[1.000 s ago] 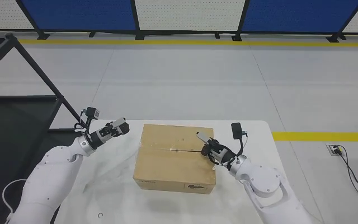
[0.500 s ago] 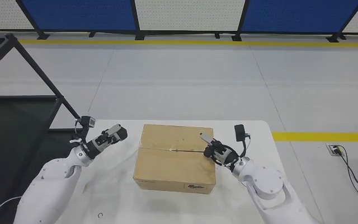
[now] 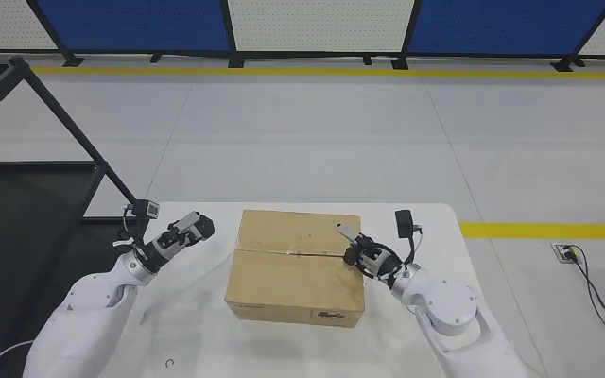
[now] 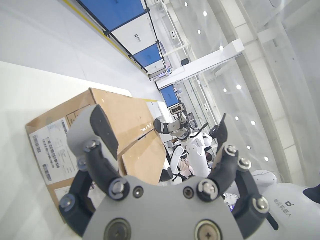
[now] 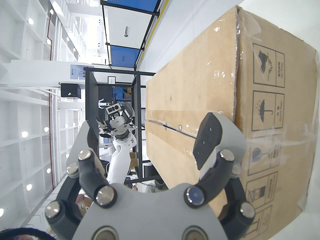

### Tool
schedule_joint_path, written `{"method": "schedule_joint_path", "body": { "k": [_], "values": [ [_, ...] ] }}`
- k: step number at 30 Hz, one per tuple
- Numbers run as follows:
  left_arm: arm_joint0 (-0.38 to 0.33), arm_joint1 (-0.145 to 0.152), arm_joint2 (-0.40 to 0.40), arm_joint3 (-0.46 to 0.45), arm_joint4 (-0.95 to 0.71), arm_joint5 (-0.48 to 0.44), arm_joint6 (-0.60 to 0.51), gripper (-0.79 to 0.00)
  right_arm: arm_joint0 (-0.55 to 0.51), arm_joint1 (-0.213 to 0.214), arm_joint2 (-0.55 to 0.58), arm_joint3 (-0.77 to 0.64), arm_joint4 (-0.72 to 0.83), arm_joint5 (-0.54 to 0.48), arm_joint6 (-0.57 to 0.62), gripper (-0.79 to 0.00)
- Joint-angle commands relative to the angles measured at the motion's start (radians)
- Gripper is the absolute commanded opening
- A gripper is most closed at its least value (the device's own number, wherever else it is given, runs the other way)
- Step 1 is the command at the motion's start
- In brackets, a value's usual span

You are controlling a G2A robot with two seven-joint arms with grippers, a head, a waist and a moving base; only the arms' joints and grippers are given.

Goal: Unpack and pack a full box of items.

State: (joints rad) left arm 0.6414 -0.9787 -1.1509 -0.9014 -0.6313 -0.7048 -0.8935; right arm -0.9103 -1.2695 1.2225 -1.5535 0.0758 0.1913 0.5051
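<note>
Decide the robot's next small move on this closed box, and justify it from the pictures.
Probably keep the right hand still, open at the right end of the box, and draw the left hand back toward the front-left of the table. The box lies closed, and the left hand hangs open, clear of it.

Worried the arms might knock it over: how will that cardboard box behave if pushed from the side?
The box is wide and low, so it probably slides on the table rather than tipping. Its top flaps meet at a split seam, so the top may flex under pressure.
</note>
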Motion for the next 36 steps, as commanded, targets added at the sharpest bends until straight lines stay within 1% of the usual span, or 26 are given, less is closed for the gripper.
{"method": "schedule_joint_path", "body": {
  "k": [1, 2, 4, 8, 11, 17, 21, 24, 26, 28, 36],
  "values": [
    [0.000, 0.000, 0.000, 0.000, 0.000, 0.000, 0.000, 0.000, 0.000, 0.000, 0.000, 0.000, 0.000, 0.000, 0.000, 0.000],
    [0.004, 0.000, -0.002, 0.000, -0.003, 0.005, 0.011, 0.000, 0.000, 0.000, 0.000, 0.000, 0.000, 0.000, 0.000, 0.000],
    [0.035, -0.002, -0.007, -0.040, -0.005, 0.015, 0.057, 0.000, 0.000, 0.000, 0.000, 0.000, 0.000, 0.000, 0.000, 0.000],
    [0.154, 0.006, -0.053, -0.145, -0.054, -0.017, 0.106, 0.000, 0.000, 0.000, 0.000, 0.000, 0.000, 0.000, 0.000, 0.000],
    [0.266, 0.018, -0.100, -0.238, -0.028, -0.022, 0.179, 0.000, 0.000, 0.000, 0.000, 0.000, 0.000, 0.000, 0.000, 0.000],
    [0.540, 0.035, -0.207, -0.490, 0.007, 0.017, 0.385, 0.000, 0.000, 0.000, 0.000, 0.000, 0.000, 0.000, 0.000, 0.000],
    [0.704, 0.038, -0.266, -0.632, 0.067, 0.051, 0.530, 0.000, 0.000, 0.000, 0.000, 0.000, 0.000, 0.000, 0.000, 0.000],
    [0.802, 0.035, -0.290, -0.730, 0.124, 0.077, 0.633, 0.000, 0.000, 0.000, 0.000, 0.000, 0.000, 0.000, 0.000, 0.000],
    [0.848, 0.031, -0.293, -0.779, 0.155, 0.112, 0.695, 0.000, 0.000, 0.000, 0.000, 0.000, 0.000, 0.000, 0.000, 0.000],
    [0.875, 0.025, -0.286, -0.814, 0.186, 0.146, 0.757, 0.000, 0.000, 0.000, 0.000, 0.000, 0.000, 0.000, 0.000, 0.000],
    [0.879, 0.023, -0.283, -0.819, 0.183, 0.152, 0.767, 0.000, 0.000, 0.000, 0.000, 0.000, 0.000, 0.000, 0.000, 0.000]
  ]
}}
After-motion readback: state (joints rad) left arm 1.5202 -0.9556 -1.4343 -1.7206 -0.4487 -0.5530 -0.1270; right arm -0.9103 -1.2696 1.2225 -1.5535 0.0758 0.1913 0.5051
